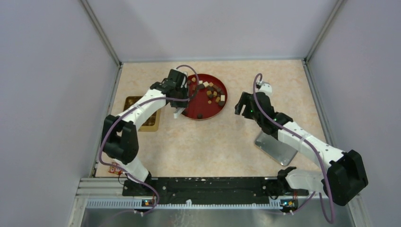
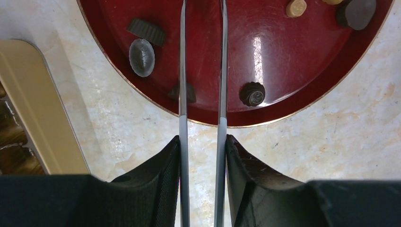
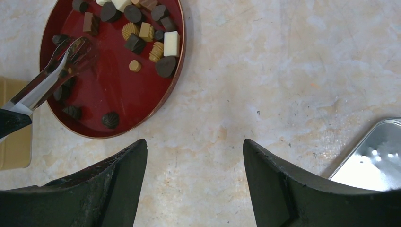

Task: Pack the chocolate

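Two blades of the metal tongs [image 2: 183, 71] ran between the fingers of the left gripper [image 2: 202, 144], which was clamped on them (left wrist view). The blades stood apart over the red tray [image 2: 302, 71], with a dark piece [image 2: 190, 93] half hidden under the left one. Right wrist view: the chocolate [image 3: 142, 33] lay loose in the tray, and whether the tong tips held any could not be told. The right gripper [image 3: 194, 146] hung apart and empty over the counter [image 3: 283, 71]. Top view: a gold box [image 1: 128, 101] lay left of the tray. Picking one piece seemed the step in hand. It would go best with the tips straddling one isolated piece, then closing gently, since such small pieces could slip.
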